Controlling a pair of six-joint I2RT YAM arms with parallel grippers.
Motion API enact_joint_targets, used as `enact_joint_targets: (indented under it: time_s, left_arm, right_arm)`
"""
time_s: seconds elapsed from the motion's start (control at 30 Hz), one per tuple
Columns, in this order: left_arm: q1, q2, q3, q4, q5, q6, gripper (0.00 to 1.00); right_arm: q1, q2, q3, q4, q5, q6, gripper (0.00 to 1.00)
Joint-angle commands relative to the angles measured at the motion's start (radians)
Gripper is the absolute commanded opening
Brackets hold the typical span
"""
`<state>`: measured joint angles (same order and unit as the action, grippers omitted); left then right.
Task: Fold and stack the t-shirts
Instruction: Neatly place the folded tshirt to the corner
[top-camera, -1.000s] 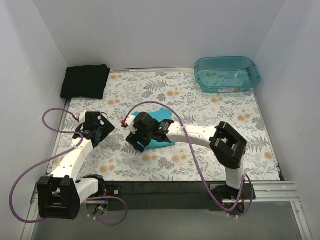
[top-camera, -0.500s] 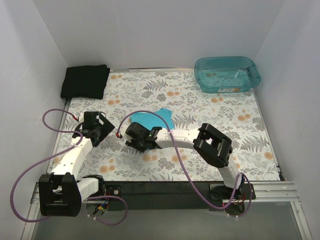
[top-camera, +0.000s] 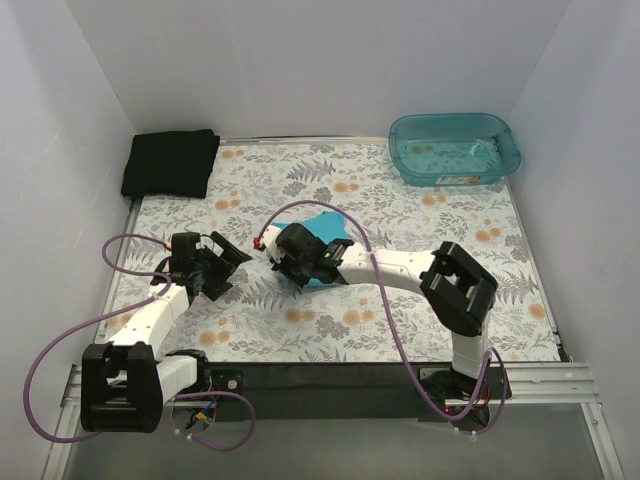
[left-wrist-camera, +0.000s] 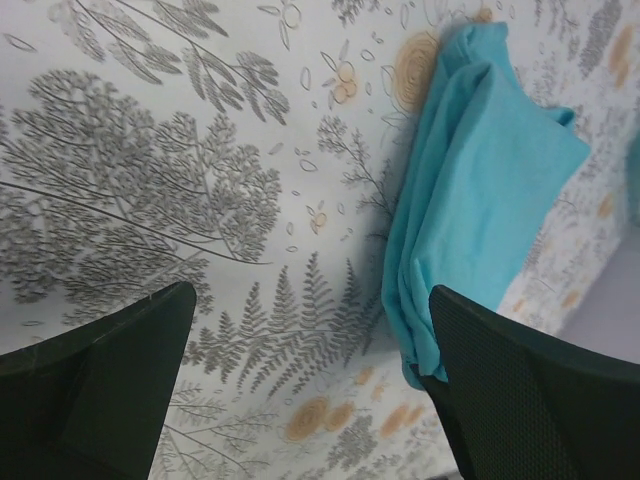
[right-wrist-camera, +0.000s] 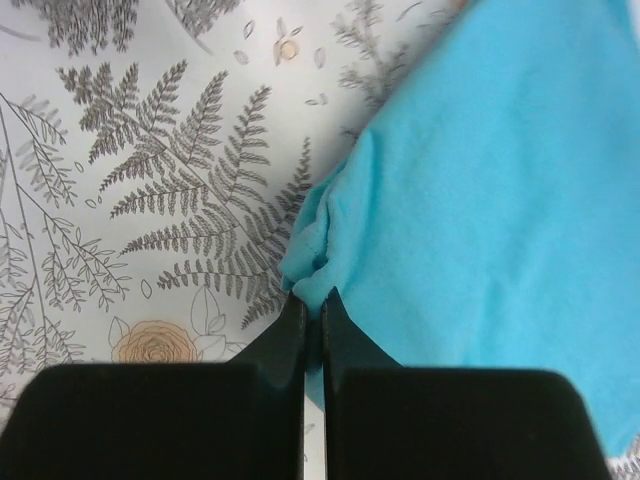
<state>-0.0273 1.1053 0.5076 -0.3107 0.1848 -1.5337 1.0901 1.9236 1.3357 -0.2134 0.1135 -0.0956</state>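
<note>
The turquoise t-shirt (top-camera: 326, 226) lies folded on the floral table near the middle, partly hidden under my right wrist. My right gripper (top-camera: 290, 268) is shut on the turquoise t-shirt's (right-wrist-camera: 500, 190) bunched left edge, with the cloth pinched between the tips of the right gripper (right-wrist-camera: 313, 300). My left gripper (top-camera: 224, 268) stands open just left of it. In the left wrist view the left gripper (left-wrist-camera: 310, 390) holds nothing, and its right finger (left-wrist-camera: 530, 390) is beside the folded edge of the turquoise t-shirt (left-wrist-camera: 480, 190). The black t-shirt (top-camera: 170, 162) sits folded at the back left corner.
A translucent teal tub (top-camera: 455, 150) stands at the back right of the floral tablecloth (top-camera: 420, 290). White walls close in the table on three sides. Purple cables loop off both arms.
My right gripper has closed on the turquoise shirt's edge and shifted slightly back and right. My left gripper has opened wider and moved right toward the shirt.
</note>
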Motion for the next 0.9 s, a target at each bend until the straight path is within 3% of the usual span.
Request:
enact_joint_targets:
  time_s: [0.0, 0.1, 0.3, 0.47, 0.87]
  left_arm:
    - [0.006, -0.004, -0.029, 0.137, 0.175, -0.127, 0.97]
    - [0.003, 0.001, -0.064, 0.244, 0.240, -0.201, 0.97]
    - [-0.045, 0.039, -0.133, 0.435, 0.232, -0.307, 0.98]
    - [-0.115, 0.169, -0.152, 0.568, 0.236, -0.362, 0.98]
    - [-0.266, 0.398, -0.162, 0.800, 0.090, -0.425, 0.94]
  right_arm:
    - [-0.028, -0.121, -0.032, 0.114, -0.054, 0.059, 0.01]
    - [-0.047, -0.129, -0.049, 0.129, -0.087, 0.083, 0.01]
    - [-0.068, -0.138, -0.072, 0.161, -0.140, 0.126, 0.01]
    - [-0.085, -0.144, -0.086, 0.181, -0.169, 0.148, 0.01]
    - [-0.091, -0.144, -0.084, 0.201, -0.215, 0.191, 0.01]
